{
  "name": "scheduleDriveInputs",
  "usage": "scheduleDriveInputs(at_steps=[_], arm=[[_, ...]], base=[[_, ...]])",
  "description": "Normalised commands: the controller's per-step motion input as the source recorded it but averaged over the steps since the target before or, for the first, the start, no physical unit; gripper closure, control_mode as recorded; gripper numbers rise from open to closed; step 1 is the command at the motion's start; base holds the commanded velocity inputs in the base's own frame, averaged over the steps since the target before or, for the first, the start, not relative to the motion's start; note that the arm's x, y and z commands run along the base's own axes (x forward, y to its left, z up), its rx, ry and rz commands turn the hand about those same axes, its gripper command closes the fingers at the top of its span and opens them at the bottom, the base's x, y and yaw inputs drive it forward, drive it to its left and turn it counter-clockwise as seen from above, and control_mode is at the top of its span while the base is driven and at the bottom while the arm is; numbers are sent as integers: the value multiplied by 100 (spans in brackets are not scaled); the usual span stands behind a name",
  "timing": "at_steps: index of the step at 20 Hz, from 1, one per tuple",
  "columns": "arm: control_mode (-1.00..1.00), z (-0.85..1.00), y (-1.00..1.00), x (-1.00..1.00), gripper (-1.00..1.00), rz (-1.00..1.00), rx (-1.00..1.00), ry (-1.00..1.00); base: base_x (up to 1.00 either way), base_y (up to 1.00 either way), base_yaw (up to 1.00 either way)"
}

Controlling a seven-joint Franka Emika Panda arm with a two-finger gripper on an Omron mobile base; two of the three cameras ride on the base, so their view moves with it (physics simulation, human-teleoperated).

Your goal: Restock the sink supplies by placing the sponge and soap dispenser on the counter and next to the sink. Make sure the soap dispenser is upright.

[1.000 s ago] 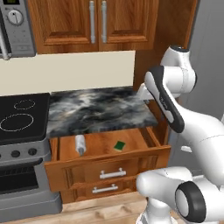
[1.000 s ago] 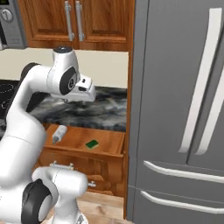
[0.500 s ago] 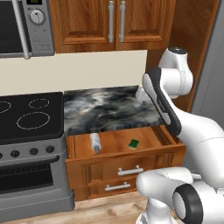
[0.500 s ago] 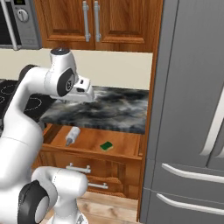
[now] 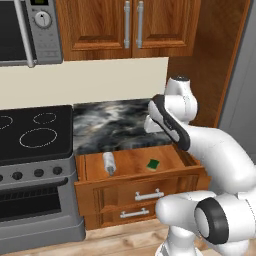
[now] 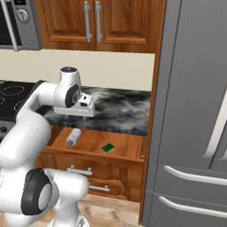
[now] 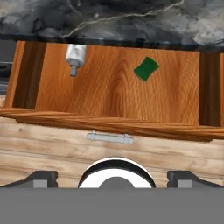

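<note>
The sponge point(image 7: 146, 68), a small green flat pad, lies in the open drawer point(image 7: 113, 120) at one o'clock of the released, empty gripper point(image 7: 113, 178); the soap dispenser point(image 7: 75, 56) lies toppled at eleven.

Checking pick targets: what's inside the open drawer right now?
Inside the open drawer, on its wooden floor: the soap dispenser lying on its side, and the sponge, green side up, lying apart from it. The drawer's back, under the counter, is hidden.
</note>
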Motion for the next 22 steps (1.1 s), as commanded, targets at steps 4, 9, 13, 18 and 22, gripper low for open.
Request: scheduleDriveInputs(at_steps=[4, 9, 13, 18, 22], arm=[[-100, -100, 54, 10, -100, 7, -5, 4], [-100, -98, 21, 13, -100, 1, -3, 0], [-100, -99, 20, 40, -100, 0, 0, 0], [-100, -81, 7, 44, -100, 0, 0, 0], [-100, -53, 0, 38, -100, 0, 0, 1]], base=[[0, 0, 0], [0, 0, 0], [0, 0, 0], [0, 0, 0], [0, 0, 0]])
